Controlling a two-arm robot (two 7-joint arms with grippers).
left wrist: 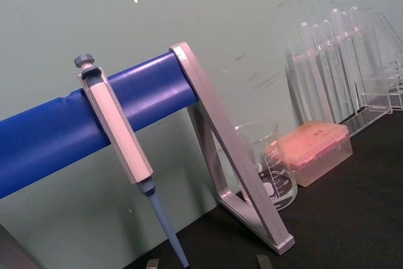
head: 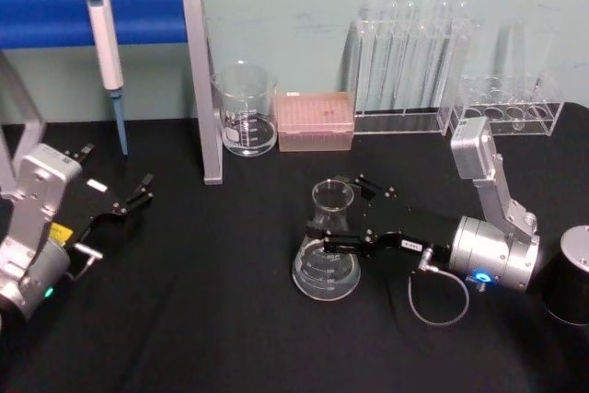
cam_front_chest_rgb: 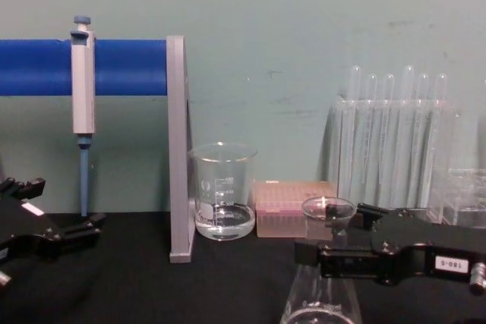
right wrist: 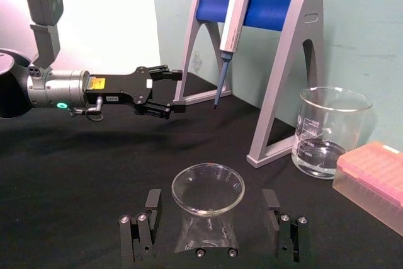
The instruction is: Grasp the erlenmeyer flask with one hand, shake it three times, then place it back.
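Observation:
The erlenmeyer flask (head: 328,253) is clear glass and stands upright on the black table, centre-right. My right gripper (head: 351,214) reaches in from the right at neck height, open, with one finger on each side of the neck. In the right wrist view both black fingers (right wrist: 151,205) stand a little apart from the flask (right wrist: 208,190). The chest view shows the flask (cam_front_chest_rgb: 323,297) low at the right, with the right gripper (cam_front_chest_rgb: 342,234) at its neck. My left gripper (head: 124,202) hovers open over the table's left side, far from the flask, and appears as the left gripper (right wrist: 173,91) in the right wrist view.
Along the back wall stand a beaker (head: 247,109) with some liquid, a pink tip box (head: 315,121) and test tube racks (head: 405,66). A pipette (head: 106,43) hangs on the blue stand (head: 201,80) at back left. A black cylinder (head: 572,275) sits at the right edge.

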